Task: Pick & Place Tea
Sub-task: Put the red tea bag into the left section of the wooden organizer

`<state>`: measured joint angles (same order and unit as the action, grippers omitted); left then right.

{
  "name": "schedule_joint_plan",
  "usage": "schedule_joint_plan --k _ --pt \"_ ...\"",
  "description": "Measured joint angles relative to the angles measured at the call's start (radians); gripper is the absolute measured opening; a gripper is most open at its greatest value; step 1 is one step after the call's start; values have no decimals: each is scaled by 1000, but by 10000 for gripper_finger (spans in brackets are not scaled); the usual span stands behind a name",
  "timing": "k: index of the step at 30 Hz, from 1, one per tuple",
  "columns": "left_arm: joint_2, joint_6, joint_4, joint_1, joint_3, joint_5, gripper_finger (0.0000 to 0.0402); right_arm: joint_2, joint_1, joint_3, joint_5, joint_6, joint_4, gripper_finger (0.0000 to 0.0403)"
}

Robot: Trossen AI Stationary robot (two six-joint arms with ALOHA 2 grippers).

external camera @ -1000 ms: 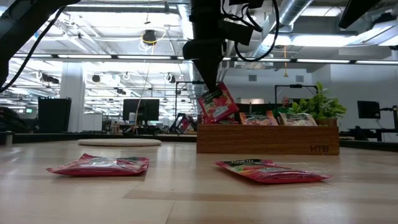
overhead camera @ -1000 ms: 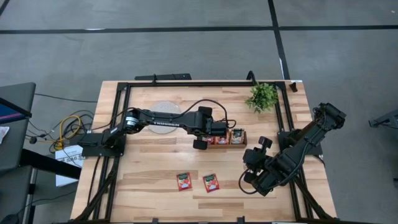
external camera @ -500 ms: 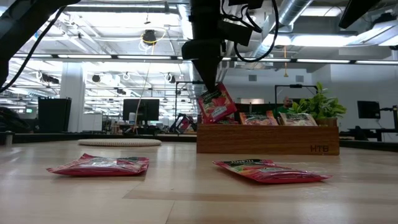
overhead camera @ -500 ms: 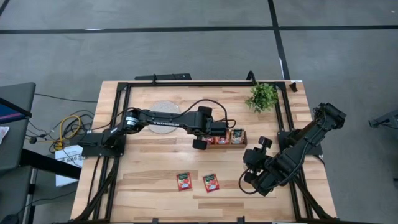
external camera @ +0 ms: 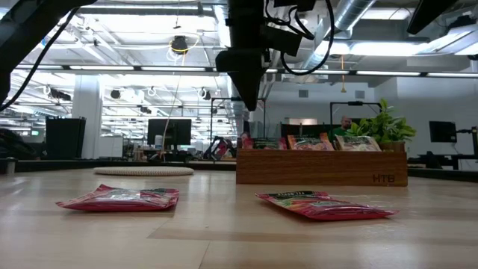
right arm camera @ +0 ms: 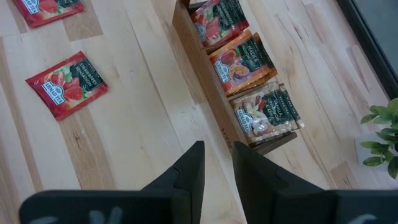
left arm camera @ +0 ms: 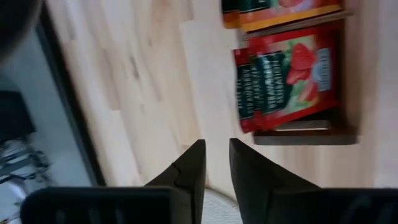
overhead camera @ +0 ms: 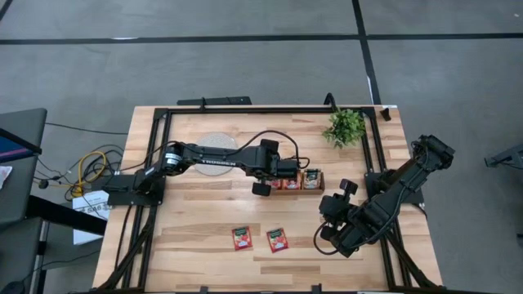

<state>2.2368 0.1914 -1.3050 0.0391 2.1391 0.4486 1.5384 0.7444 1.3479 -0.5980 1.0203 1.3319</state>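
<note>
Three tea sachets lean in the wooden tray [overhead camera: 299, 181]: a red one [left arm camera: 286, 81] in the left compartment, an orange one [right arm camera: 242, 59] in the middle and a beige one [right arm camera: 267, 112] on the right. Two more red sachets [overhead camera: 242, 238] [overhead camera: 278, 239] lie flat on the table nearer the front edge. My left gripper [external camera: 250, 101] hangs above the tray's left end, pointing down, slightly open with nothing between its fingers [left arm camera: 216, 155]. My right gripper [right arm camera: 217, 163] waits at the table's right side, also open and holding nothing.
A potted plant [overhead camera: 345, 126] stands at the back right and a round white disc [overhead camera: 219, 141] lies at the back, under the left arm. A black frame [overhead camera: 155, 147] borders the table. Bare wood lies between the tray and the two loose sachets.
My left gripper has let go of the red sachet that it held tilted above the tray's left end. The sachet has dropped into the left compartment and now leans inside it. Neither arm has moved.
</note>
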Motion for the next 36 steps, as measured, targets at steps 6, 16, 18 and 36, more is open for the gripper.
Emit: schedule_joint_plan --k 6,16,18,36 --pt "0 -3 1 0 0 133 74 0 0 0 0 0 0 75" --pt "-22 -447 -252 69 84 -218 74 0 0 0 0 -8 5 75" --pt "-23 -505 -249 95 87 -335 74 0 0 0 0 -8 9 75" --pt "10 -652 -136 238 -40 -387 74 0 2 0 25 -52 -1 75"
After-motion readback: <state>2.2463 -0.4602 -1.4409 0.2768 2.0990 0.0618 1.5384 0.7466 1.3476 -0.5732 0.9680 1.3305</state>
